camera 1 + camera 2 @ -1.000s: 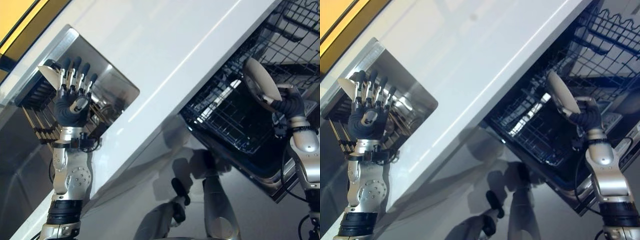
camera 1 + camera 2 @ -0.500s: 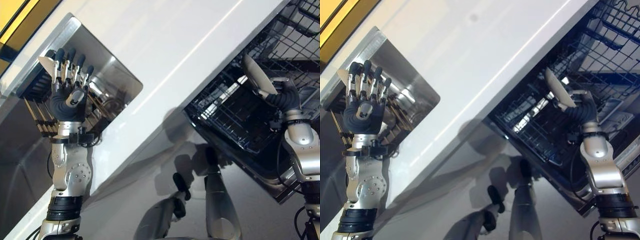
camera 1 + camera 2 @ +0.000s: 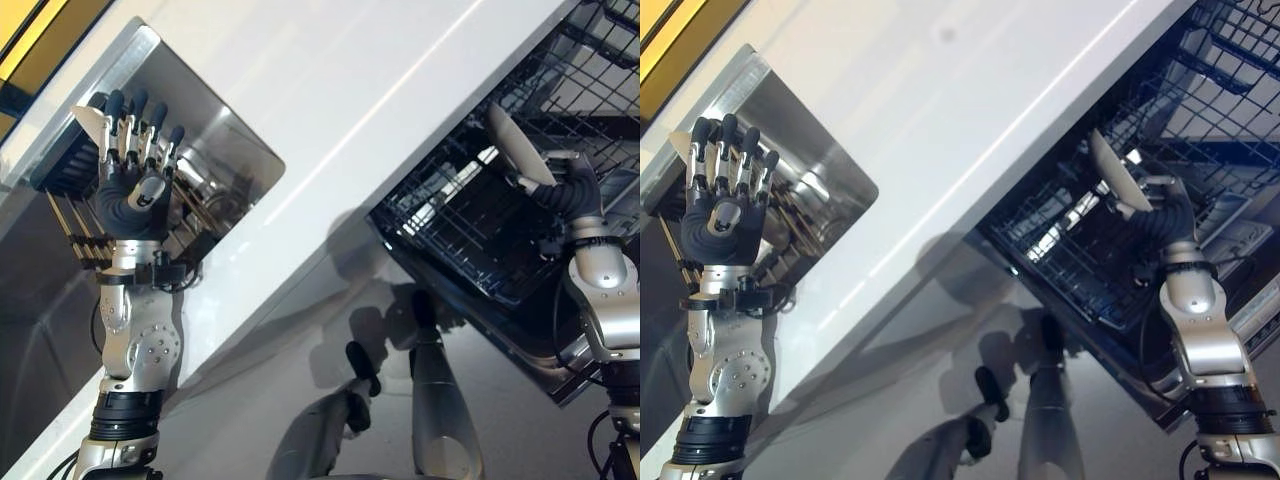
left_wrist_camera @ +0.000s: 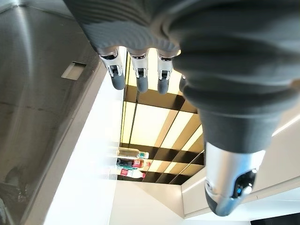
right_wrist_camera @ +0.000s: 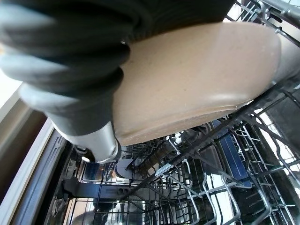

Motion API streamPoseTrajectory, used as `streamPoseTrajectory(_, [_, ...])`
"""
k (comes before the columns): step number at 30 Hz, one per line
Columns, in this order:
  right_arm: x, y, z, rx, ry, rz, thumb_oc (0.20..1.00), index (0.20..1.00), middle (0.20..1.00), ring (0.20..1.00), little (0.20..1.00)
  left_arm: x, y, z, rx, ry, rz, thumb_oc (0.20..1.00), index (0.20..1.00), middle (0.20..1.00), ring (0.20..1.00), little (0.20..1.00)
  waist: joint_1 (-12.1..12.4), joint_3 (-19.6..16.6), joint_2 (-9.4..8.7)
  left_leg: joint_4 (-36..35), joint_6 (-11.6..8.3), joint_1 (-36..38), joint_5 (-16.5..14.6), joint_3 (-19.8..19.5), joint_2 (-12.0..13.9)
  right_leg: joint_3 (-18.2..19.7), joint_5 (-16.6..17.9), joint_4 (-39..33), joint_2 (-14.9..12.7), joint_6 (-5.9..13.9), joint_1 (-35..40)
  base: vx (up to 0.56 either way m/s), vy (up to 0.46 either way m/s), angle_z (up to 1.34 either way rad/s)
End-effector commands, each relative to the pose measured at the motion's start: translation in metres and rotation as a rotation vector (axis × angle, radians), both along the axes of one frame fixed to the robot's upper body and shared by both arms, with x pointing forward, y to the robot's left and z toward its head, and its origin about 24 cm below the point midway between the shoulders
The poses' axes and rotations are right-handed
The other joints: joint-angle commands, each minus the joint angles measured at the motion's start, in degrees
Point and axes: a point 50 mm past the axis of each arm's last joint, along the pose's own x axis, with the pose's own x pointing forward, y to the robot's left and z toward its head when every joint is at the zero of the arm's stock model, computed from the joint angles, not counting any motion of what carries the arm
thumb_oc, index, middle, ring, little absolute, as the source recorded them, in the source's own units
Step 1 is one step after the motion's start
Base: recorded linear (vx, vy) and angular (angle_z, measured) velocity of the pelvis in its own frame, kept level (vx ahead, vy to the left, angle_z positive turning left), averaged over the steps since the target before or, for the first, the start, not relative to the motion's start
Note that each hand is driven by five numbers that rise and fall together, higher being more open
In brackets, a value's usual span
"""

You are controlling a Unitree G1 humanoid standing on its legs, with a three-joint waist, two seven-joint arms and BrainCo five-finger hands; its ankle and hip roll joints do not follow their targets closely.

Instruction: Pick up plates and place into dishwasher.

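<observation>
Risk first: I have the right hand (image 3: 568, 192) wrapped round a beige plate (image 3: 518, 145), held on edge over the dishwasher rack (image 3: 470, 235). I'd guess the rim could snag a wire tine or slide out of the curled fingers if I lower it crooked, and it would clatter into the basket. The rack's upright wires stand right below the plate, so the slot has to be lined up. My left hand (image 3: 132, 190) is raised with fingers straight and spread, holding nothing, in front of the steel sink (image 3: 235, 165) set in the white counter (image 3: 330, 90).
</observation>
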Motion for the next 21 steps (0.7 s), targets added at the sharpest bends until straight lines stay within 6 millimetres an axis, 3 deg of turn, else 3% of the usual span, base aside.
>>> streamPoseTrajectory(1, [0.002,-0.009,-0.026,0.033,0.11,-0.071,0.2,0.2,0.2,0.2,0.2,-0.008,-0.001,-0.001,0.011,-0.028,0.017,1.0,1.0,1.0,1.0,1.0,0.88,2.93,-0.34,7.73,-0.9,-8.56,-1.37,-3.31,-0.72,-2.8,-8.07,3.1,-1.42,1.71,0.25,0.0,0.0,0.0])
streamPoseTrajectory(3, [0.002,-0.012,-0.026,0.012,0.111,-0.106,0.2,0.2,0.2,0.2,0.2,-0.008,-0.001,-0.001,0.01,-0.027,0.02,1.0,1.0,1.0,1.0,1.0,0.86,3.01,-0.35,7.76,-0.95,-8.64,-1.33,-3.28,-0.7,-2.85,-8.07,3.13,-1.37,1.68,0.2,0.0,0.0,0.0])
streamPoseTrajectory(6, [-0.001,-0.034,-0.023,-0.216,0.142,-0.341,0.2,0.2,0.2,0.2,0.2,-0.006,-0.001,0.0,0.012,-0.025,0.028,1.0,1.0,1.0,1.0,1.0,0.79,3.24,-0.49,8.03,-1.1,-8.91,-1.36,-3.22,-0.5,-2.83,-7.97,3.32,-1.25,1.81,-0.08,0.0,-0.04,0.0])
streamPoseTrajectory(9, [-0.004,-0.05,-0.012,-0.314,0.167,-0.447,0.2,0.2,0.2,0.2,0.2,-0.008,0.001,0.005,0.03,-0.029,0.033,1.0,1.0,1.0,1.0,1.0,0.94,3.56,-0.91,8.09,-1.14,-9.23,-1.4,-3.31,-0.22,-3.02,-7.86,3.19,-1.04,1.92,-0.15,-0.01,-0.075,0.02])
streamPoseTrajectory(21, [-0.011,-0.069,0.011,-0.342,0.165,-0.477,0.2,0.2,0.2,0.2,0.2,-0.012,0.011,0.01,0.061,-0.024,0.035,1.0,1.0,1.0,1.0,1.0,1.93,3.7,-2.64,8.31,-1.29,-9.12,-1.76,-4.35,0.39,-4.49,-8.35,2.93,-0.3,1.6,1.27,0.0,-0.064,0.02])
